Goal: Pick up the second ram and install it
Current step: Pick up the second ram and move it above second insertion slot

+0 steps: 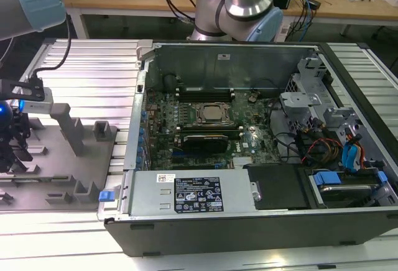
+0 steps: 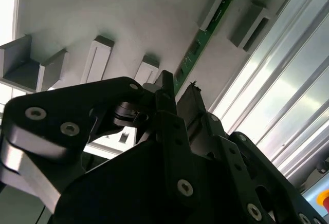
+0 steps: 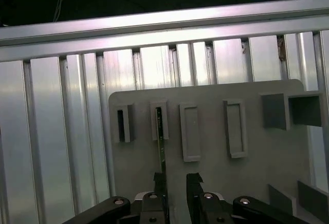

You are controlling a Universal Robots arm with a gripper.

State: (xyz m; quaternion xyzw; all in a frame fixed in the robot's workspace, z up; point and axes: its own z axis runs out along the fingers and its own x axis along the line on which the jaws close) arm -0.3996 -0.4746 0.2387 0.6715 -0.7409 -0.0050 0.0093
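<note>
Hovering at the exterior view's left edge, my claw hangs over the grey holder. In the second wrist view, claw narrowly parted at the near end of the second ram. In the first wrist view, second ram on edge in a slot, just beside one fingertip.

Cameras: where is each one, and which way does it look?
Exterior view: high up, looking down on the open black computer case and grey slotted holder plate; the arm's grey-and-blue joints show.
First wrist view: on the wrist, facing the plate past the black gripper.
Second wrist view: on the wrist, slanting along the gripper.
Both wrist views share the thin green ram stick.
</note>
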